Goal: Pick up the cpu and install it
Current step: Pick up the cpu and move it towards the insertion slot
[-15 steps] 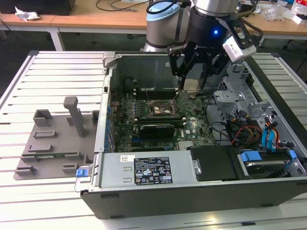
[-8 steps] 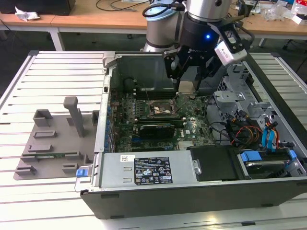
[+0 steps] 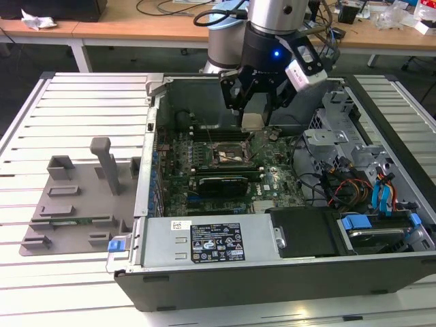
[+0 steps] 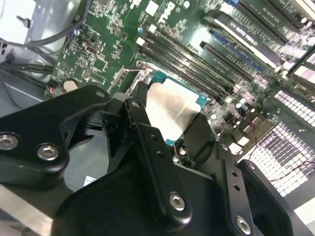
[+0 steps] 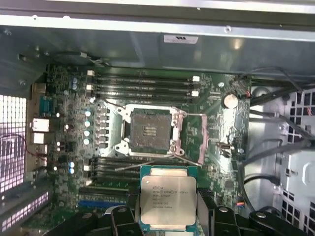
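The cpu (image 3: 252, 121) is a small square chip with a silvery top, and my gripper (image 3: 253, 109) is shut on it, holding it in the air inside the open computer case. In the first wrist view the cpu (image 5: 168, 198) sits flat between the black fingers (image 5: 205, 206), short of the open black socket (image 5: 149, 131) on the green motherboard. In the second wrist view the cpu (image 4: 172, 105) is clamped by its edges between the fingers (image 4: 142, 123). In the exterior view the socket (image 3: 228, 151) lies below the chip and slightly toward the exterior view's left.
A grey plastic tray (image 3: 75, 204) with slots and posts lies on the slatted table at the exterior view's left. The case's power supply (image 3: 211, 238) is in front. A drive cage with cables (image 3: 354, 163) fills the right. Memory slots (image 5: 142, 86) run beside the socket.
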